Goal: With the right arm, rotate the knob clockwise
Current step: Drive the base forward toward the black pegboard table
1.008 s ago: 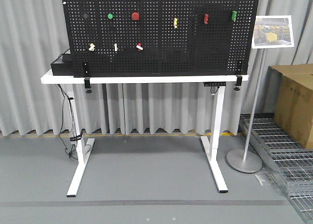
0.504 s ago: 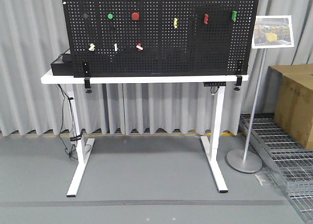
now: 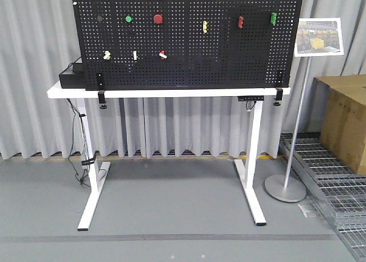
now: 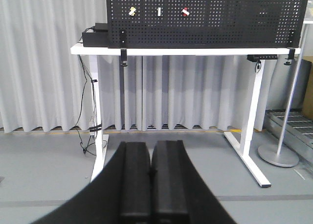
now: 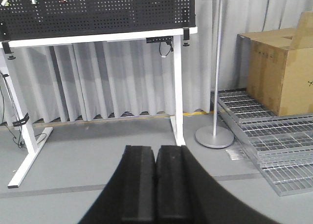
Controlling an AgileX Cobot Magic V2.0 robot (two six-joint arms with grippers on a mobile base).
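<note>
A black pegboard (image 3: pixel 189 39) stands on a white table (image 3: pixel 171 92) across the room. Low on its left it carries three small knobs: yellow-white (image 3: pixel 107 55), white (image 3: pixel 135 55) and red-white (image 3: pixel 163 55). Higher up are red (image 3: pixel 158 18) and green (image 3: pixel 128 19) round buttons and yellow, red and green handles. I cannot tell which is the task's knob. The three small knobs also show in the left wrist view, around the white one (image 4: pixel 159 11). My left gripper (image 4: pixel 151 145) and right gripper (image 5: pixel 155 148) are shut and empty, low and far from the board.
A sign on a pole with a round base (image 3: pixel 286 187) stands right of the table. A cardboard box (image 3: pixel 346 122) sits on metal floor grates (image 3: pixel 331 170) at the far right. A black box (image 3: pixel 72 76) and cables are at the table's left end. Grey floor lies before the table.
</note>
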